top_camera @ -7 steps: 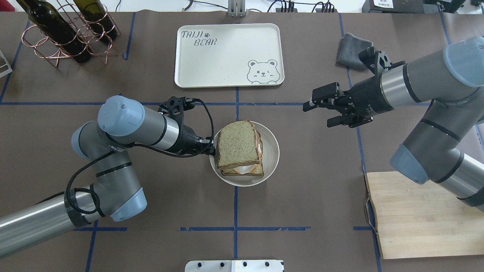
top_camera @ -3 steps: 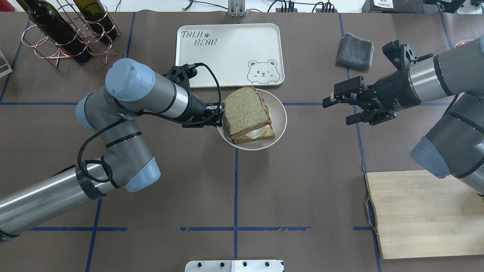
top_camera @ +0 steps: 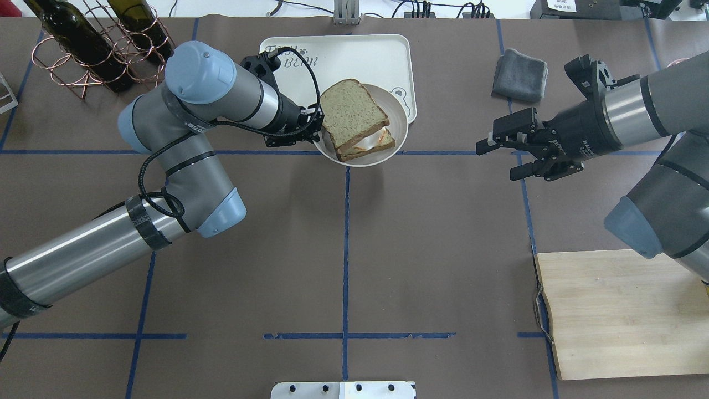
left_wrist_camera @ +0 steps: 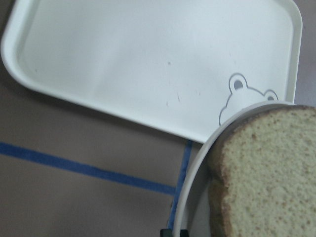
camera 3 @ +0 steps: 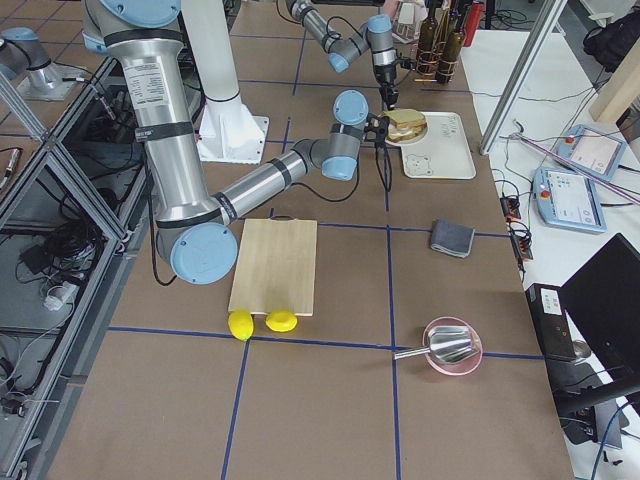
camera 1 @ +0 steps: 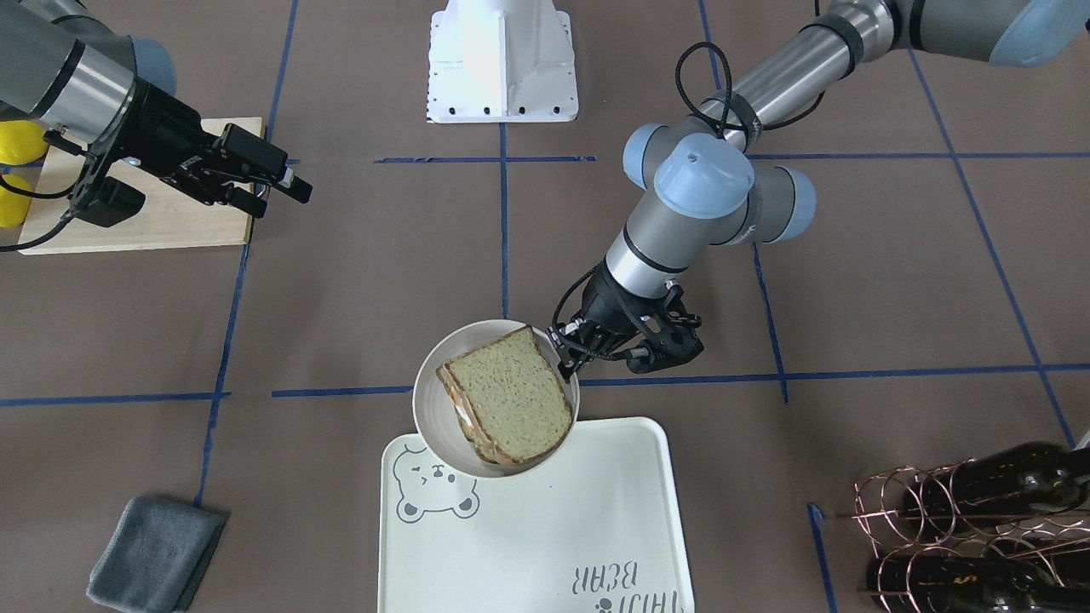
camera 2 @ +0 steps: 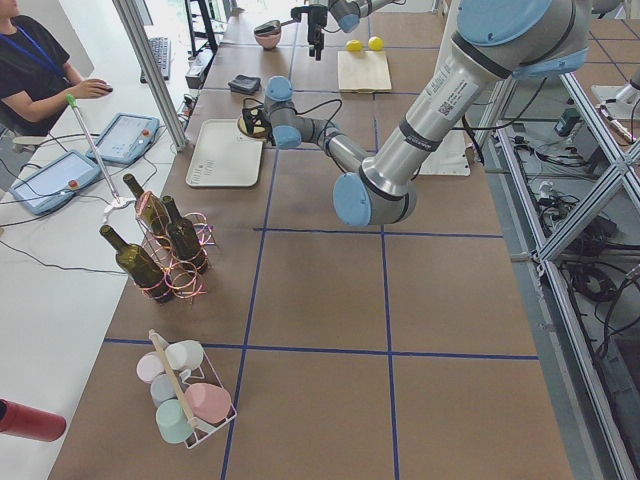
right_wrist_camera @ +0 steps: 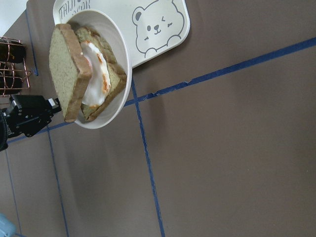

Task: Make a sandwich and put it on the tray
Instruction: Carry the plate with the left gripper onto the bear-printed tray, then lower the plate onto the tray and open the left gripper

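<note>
The sandwich (top_camera: 354, 116), two tan wholegrain slices with a white fried egg between them, lies in a small round white dish (top_camera: 400, 138). My left gripper (top_camera: 317, 128) is shut on the dish's left rim and holds it tilted above the near edge of the cream tray (top_camera: 354, 55) with the bear drawing. In the front-facing view the dish (camera 1: 430, 417) overlaps the tray's (camera 1: 545, 528) edge, with the sandwich (camera 1: 511, 404) in it. The right wrist view shows the egg in the sandwich (right_wrist_camera: 84, 74). My right gripper (top_camera: 497, 162) is open and empty, well to the right.
A grey cloth (top_camera: 519, 75) lies at the far right. A pale wooden cutting board (top_camera: 620, 313) is at the near right, with two lemons (camera 1: 13, 145) beside it. A copper rack with wine bottles (top_camera: 94, 44) stands at the far left.
My left arm has carried the dish with the sandwich from the table's middle away to the tray's near edge. My right gripper has drawn back to the right, still open.
</note>
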Robot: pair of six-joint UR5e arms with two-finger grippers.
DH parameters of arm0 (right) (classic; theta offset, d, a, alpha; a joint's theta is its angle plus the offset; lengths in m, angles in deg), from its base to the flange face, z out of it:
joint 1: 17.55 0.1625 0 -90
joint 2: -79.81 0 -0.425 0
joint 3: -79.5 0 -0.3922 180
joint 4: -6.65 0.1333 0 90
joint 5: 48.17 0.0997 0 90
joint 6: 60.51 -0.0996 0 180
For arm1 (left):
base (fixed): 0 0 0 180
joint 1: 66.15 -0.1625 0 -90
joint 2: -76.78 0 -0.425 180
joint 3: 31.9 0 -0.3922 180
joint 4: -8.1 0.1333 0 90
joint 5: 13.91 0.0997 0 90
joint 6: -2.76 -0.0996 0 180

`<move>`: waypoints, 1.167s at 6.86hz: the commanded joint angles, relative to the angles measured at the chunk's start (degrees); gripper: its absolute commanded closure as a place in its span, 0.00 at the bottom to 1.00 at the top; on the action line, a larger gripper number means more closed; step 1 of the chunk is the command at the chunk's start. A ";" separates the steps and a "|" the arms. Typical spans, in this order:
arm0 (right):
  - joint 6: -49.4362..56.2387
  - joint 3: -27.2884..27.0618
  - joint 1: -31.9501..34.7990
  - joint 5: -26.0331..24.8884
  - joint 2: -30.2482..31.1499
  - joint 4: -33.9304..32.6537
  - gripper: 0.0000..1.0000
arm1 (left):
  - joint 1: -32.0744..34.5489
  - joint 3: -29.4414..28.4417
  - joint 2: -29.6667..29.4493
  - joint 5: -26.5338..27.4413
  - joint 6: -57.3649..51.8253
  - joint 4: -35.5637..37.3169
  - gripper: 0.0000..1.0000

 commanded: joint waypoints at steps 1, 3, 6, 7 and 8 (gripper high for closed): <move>0.07 0.11 0.15 -0.07 -0.06 -0.08 0.00 | 2.09 -10.72 -3.83 0.95 4.36 -7.05 1.00; 0.07 0.20 0.32 -0.07 -0.06 -0.17 0.00 | 2.27 -20.21 -6.72 4.80 16.28 -14.96 1.00; 0.07 0.28 0.76 0.02 -0.06 -0.25 0.00 | 1.49 -28.07 -9.10 7.63 19.87 -17.56 1.00; 0.07 0.37 1.11 0.02 -0.06 -0.34 0.00 | 0.96 -28.17 -9.46 7.63 19.78 -17.47 1.00; 0.07 0.37 1.37 0.02 -0.06 -0.34 0.00 | 0.52 -28.09 -9.72 7.54 19.52 -17.47 1.00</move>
